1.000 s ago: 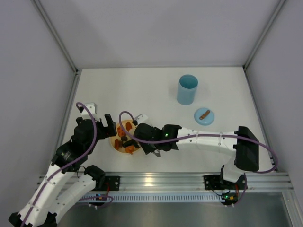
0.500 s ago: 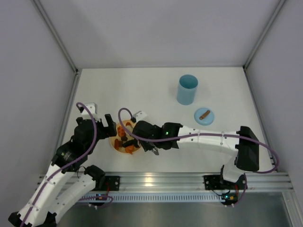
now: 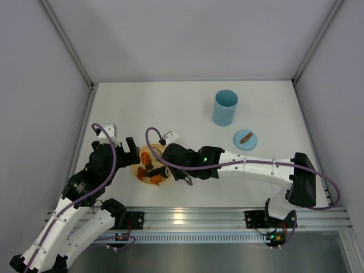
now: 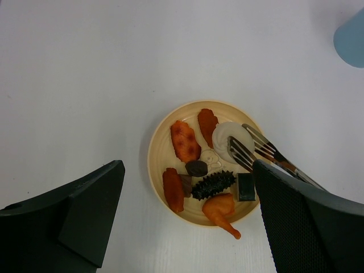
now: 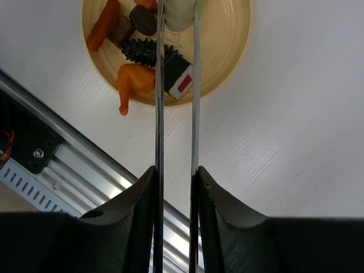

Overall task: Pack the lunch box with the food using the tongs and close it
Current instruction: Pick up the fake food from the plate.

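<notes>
White table point(image 3: 182, 108) carrying plate point(image 4: 158, 152); right gripper point(image 5: 176, 182) clamping tongs point(image 5: 159, 85), tips straddling white food piece point(image 4: 224, 135) on plate; left gripper point(image 4: 186, 170) hovering over plate, jaws apart.

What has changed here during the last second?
The right arm's black rear link swung slightly outward, to the right. The right gripper, shut on the long thin silver metal tongs, hardly shifted beside the round yellow plate. The left gripper, the tall light blue cylindrical lunch box and its round blue lid stayed put.
</notes>
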